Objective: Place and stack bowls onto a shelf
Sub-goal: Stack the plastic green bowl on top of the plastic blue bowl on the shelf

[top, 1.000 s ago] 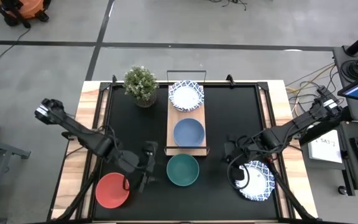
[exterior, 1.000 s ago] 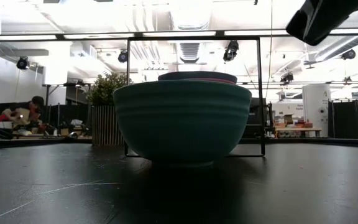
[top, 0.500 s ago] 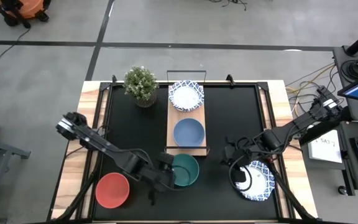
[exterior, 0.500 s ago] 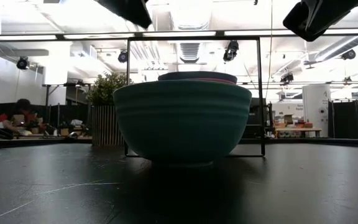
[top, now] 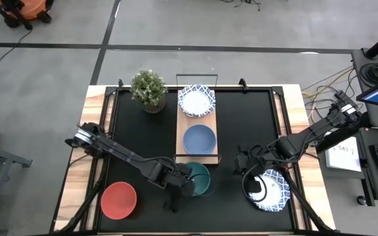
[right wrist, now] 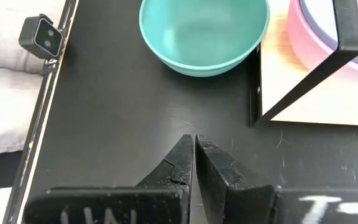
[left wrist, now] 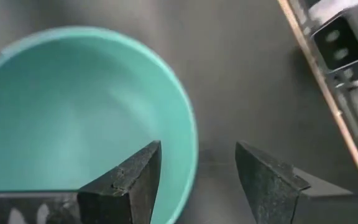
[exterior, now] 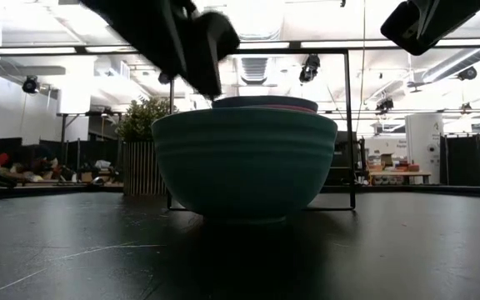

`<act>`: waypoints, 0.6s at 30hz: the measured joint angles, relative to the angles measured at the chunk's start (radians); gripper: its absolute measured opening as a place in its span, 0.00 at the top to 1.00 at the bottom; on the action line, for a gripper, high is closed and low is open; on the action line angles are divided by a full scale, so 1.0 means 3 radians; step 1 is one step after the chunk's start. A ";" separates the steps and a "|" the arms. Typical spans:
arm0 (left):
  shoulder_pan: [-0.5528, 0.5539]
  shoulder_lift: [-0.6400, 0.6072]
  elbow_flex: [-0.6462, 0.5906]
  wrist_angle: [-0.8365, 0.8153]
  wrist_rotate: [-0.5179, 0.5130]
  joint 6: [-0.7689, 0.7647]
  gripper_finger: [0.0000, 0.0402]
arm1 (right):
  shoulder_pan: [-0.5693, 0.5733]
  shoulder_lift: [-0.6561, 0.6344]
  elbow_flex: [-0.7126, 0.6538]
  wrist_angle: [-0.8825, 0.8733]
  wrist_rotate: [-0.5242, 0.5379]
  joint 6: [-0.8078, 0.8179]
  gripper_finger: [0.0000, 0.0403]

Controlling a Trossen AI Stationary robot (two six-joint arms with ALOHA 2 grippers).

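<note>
The green bowl stands on its base on the black mat, just in front of the shelf. My left gripper hangs open over the bowl's near-left rim, one finger above the inside and one outside, a little above it in the low view. The shelf carries a blue bowl on a pink one, and patterned white bowls at its far end. A red bowl sits near left and a patterned bowl near right. My right gripper is shut, hovering right of the green bowl.
A potted plant stands at the far side, left of the shelf. The shelf's black wire frame rises behind the green bowl. Bare mat lies between the plant and the red bowl. My right arm crosses the right side.
My left gripper has travelled from beside the red bowl toward the table's right, and has come down over the green bowl's rim, entering the low view from above. The bowls and my right arm have stayed where they were.
</note>
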 joint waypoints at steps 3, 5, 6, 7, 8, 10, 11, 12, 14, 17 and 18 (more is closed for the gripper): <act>0.0042 0.0082 -0.0004 0.0012 0.0085 0.0001 0.53 | -0.0001 0.0000 0.0000 -0.0001 0.0002 -0.0031 0.98; 0.0060 0.0113 -0.0004 0.0058 0.0189 -0.0001 0.53 | -0.0001 0.0000 0.0000 -0.0001 0.0003 -0.0031 0.98; 0.0072 0.0134 -0.0003 0.0071 0.0252 -0.0002 0.53 | -0.0001 0.0000 0.0001 0.0002 0.0002 -0.0019 0.98; 0.0083 0.0159 -0.0003 0.0075 0.0309 -0.0007 0.53 | 0.0001 0.0000 0.0001 0.0000 0.0000 -0.0002 0.98; 0.0092 0.0188 -0.0004 0.0082 0.0355 -0.0011 0.53 | 0.0001 0.0000 0.0001 0.0001 -0.0012 0.0020 0.98; 0.0119 0.0236 -0.0005 0.0119 0.0437 -0.0016 0.55 | 0.0009 0.0000 -0.0004 0.0002 -0.0040 0.0058 0.98; 0.0133 0.0248 -0.0005 0.0127 0.0494 -0.0016 0.57 | 0.0021 0.0000 -0.0009 0.0001 -0.0052 0.0069 0.98; 0.0150 0.0262 -0.0005 0.0144 0.0560 -0.0015 0.59 | 0.0031 0.0000 -0.0015 -0.0001 -0.0069 0.0073 0.98; 0.0182 0.0288 -0.0006 0.0157 0.0683 -0.0012 0.63 | 0.0057 0.0001 -0.0017 0.0003 -0.0071 0.0086 0.98; 0.0225 0.0315 -0.0030 0.0184 0.0821 0.0019 0.72 | 0.0088 0.0001 -0.0018 0.0031 -0.0071 0.0116 0.98; 0.0234 0.0316 -0.0031 0.0185 0.0850 0.0032 0.76 | 0.0089 0.0001 -0.0018 0.0030 -0.0070 0.0143 0.98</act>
